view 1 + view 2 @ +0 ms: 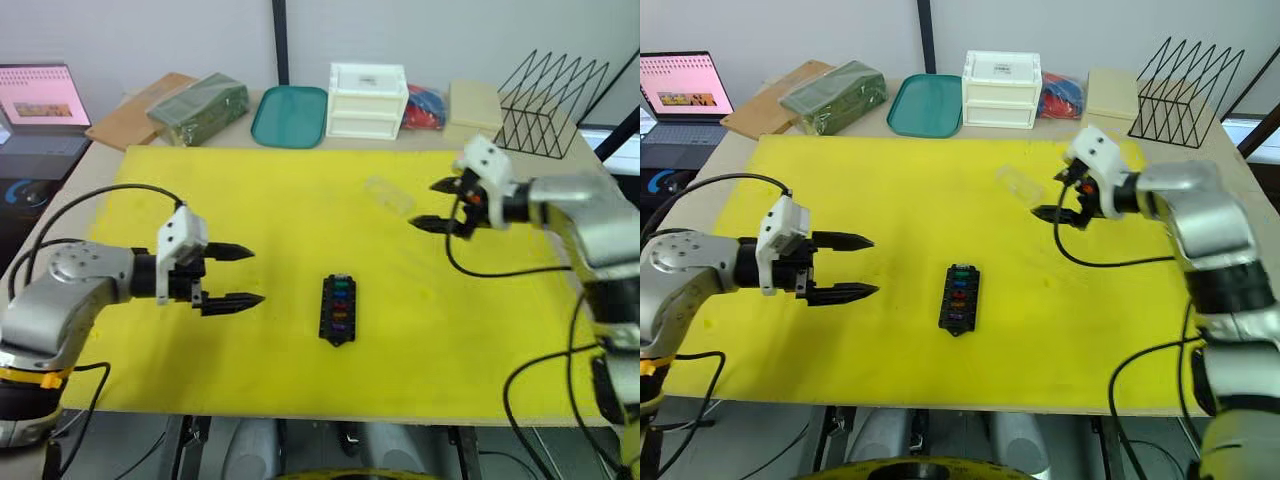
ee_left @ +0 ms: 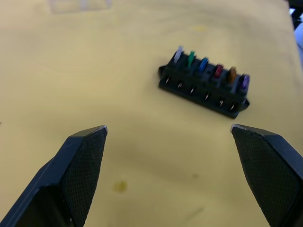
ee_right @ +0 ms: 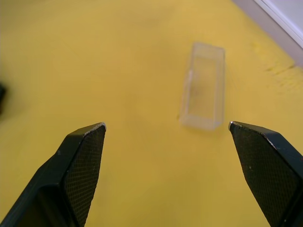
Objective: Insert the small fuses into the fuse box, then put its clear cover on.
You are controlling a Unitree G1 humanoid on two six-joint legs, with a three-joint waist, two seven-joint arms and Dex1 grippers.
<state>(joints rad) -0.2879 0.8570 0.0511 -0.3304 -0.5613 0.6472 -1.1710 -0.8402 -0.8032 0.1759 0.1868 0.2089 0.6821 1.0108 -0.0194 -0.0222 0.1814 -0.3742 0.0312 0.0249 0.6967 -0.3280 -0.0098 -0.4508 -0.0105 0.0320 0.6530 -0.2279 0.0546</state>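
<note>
The black fuse box (image 1: 338, 309) lies near the middle of the yellow mat. A row of small fuses (image 2: 208, 68) in grey, green, blue, red, orange and purple stands in its slots. The clear cover (image 3: 203, 93) rests on the mat, farther back and to the right of the box (image 1: 959, 298). My left gripper (image 1: 243, 276) hovers open to the left of the box, empty. My right gripper (image 1: 434, 205) hangs open just right of the cover (image 1: 389, 194), nothing between its fingers.
Along the back edge sit a laptop (image 1: 38, 98), a green pouch (image 1: 198, 107), a teal tray (image 1: 290, 116), a white drawer box (image 1: 367, 99), a tan box (image 1: 474, 104) and a black wire rack (image 1: 552, 90). The yellow mat (image 1: 250, 200) covers most of the table.
</note>
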